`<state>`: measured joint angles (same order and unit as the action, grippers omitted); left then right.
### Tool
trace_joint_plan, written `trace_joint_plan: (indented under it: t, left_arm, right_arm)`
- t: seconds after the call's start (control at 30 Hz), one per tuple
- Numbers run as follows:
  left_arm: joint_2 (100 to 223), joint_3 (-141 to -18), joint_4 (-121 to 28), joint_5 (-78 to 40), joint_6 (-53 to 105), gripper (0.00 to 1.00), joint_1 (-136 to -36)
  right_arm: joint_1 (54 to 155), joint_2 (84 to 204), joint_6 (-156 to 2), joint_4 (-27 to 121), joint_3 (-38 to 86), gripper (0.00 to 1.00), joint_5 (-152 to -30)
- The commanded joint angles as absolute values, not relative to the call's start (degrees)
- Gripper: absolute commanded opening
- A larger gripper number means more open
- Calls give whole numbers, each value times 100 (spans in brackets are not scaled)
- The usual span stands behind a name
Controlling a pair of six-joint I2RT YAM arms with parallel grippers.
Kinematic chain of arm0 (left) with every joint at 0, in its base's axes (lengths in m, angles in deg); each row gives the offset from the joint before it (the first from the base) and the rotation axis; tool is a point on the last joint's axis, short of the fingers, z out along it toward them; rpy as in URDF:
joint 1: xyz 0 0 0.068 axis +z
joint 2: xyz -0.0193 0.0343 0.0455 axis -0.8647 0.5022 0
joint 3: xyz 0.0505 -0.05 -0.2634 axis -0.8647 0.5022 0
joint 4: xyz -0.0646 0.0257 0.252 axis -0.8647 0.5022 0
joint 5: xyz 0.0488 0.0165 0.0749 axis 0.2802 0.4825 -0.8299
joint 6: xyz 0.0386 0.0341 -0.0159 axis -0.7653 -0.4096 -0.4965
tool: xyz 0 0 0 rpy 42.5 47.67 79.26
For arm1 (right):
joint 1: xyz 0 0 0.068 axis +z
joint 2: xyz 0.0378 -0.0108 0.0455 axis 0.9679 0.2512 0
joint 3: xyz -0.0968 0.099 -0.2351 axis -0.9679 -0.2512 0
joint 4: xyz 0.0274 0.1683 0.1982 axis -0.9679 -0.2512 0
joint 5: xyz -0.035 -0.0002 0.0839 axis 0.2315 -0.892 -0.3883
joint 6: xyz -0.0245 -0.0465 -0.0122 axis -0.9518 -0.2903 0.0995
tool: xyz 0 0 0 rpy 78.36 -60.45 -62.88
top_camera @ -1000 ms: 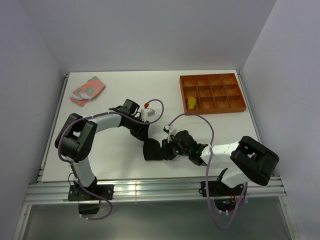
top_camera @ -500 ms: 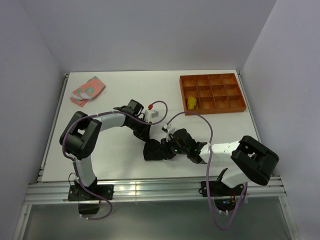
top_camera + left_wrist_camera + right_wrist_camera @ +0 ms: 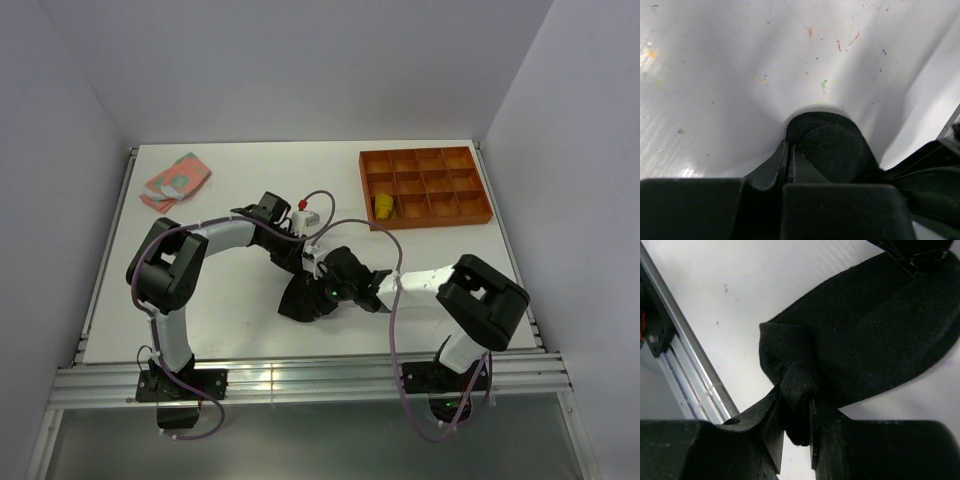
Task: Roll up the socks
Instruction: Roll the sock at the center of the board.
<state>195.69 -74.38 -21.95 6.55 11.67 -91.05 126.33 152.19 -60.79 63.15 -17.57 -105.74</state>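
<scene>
**Item: black sock** (image 3: 298, 300). Soft knit, lying bunched on the white table (image 3: 230, 320) towards its near edge, between the two arms.

**Holds.** Left claw (image 3: 790, 157): jaws together, nipping the sock at its rounded end. Right claw (image 3: 796, 407): clamped on a small raised fold at the sock's other edge.

**Step in hand (judged).** Starting the roll of this sock.

**Handling advice.**
- Keep one end low and anchored against the table.
- Let the other claw turn its fold over towards the anchored end.
- Hold the fabric lightly taut so the roll winds tight.
- Both pinches are thin and may slip if pulled hard.

**Other stock.**
- Mustard-yellow sock (image 3: 383, 207): bundled in a left-column compartment of the orange tray (image 3: 420, 151).
- Pink sock with green patches (image 3: 175, 180): at the far left of the table, well apart, apparently not yet rolled.
</scene>
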Motion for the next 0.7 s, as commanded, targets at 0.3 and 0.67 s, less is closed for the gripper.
trace_joint_plan:
  t: [0.3,0.67]
  left_arm:
    - [19439,-7356,-2653,608,1096,0,-9114]
    - [18938,-7233,-3066,-15,1175,34,-9053]
  right_arm:
    - [12661,16760,-5589,5362,-1047,0,-9919]
    - [12511,17148,-5352,4931,-1037,0,-9514]
